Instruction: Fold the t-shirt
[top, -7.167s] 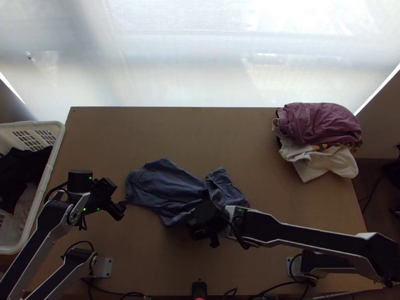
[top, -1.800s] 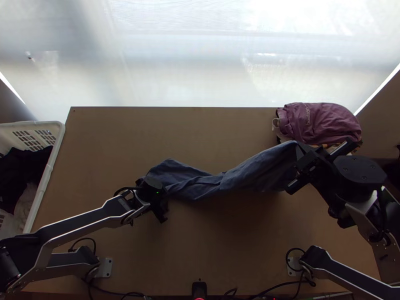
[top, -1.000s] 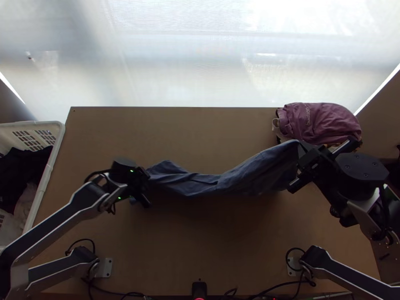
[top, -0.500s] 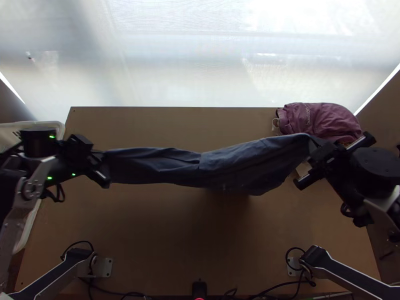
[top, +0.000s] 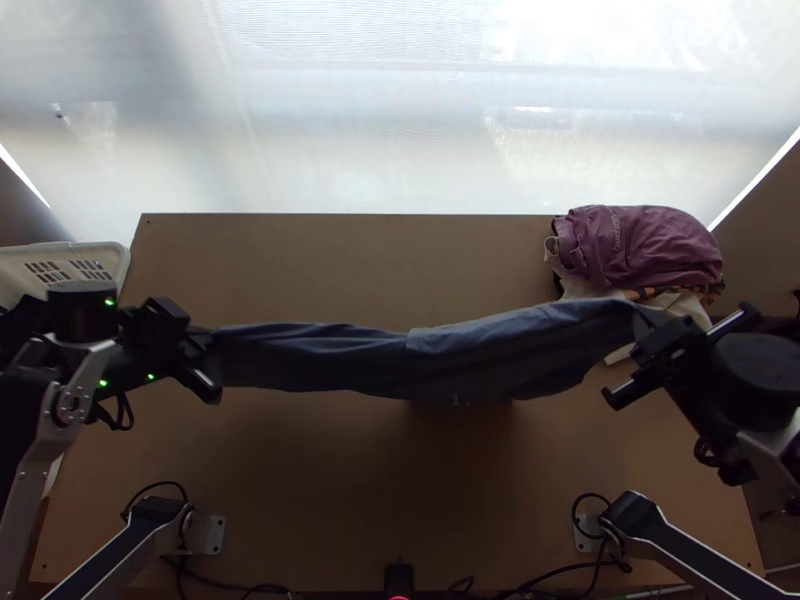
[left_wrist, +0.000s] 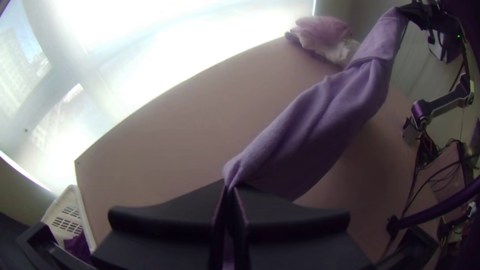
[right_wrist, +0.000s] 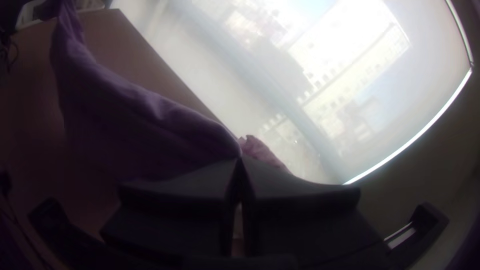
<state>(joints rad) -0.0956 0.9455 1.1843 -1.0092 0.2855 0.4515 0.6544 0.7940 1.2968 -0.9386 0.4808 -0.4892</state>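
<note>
T-shirt (top: 455, 362), blue-grey in the top view, hangs in a narrow band between my 2 grippers, running from 9 o'clock to 3 o'clock over the table (top: 350, 260), with 12 o'clock towards the window (top: 400, 120). At 9 o'clock, my left gripper (left_wrist: 230, 186) has its fingers pressed together on a gathered bit of the cloth; at 3 o'clock, my right gripper (right_wrist: 240, 159) pinches the opposite end by a small peak. I can't tell which parts of the garment those are, nor whether the lower folds touch the wood. I judge this to be the stretching-out before any fold, so the job looks barely begun. My main worry is those shallow bites: if I pull much tauter, 1 end could slip free and drop in a heap. If I lower it as it hangs, the slack might tuck underneath and leave a doubled, creased layer. The right end also sits near the clothes pile (top: 640, 250) at 2 o'clock, so drifting that way could drag the pale garment (top: 690, 303) out of it. Uneven lowering would probably set the whole thing down skewed.
</note>
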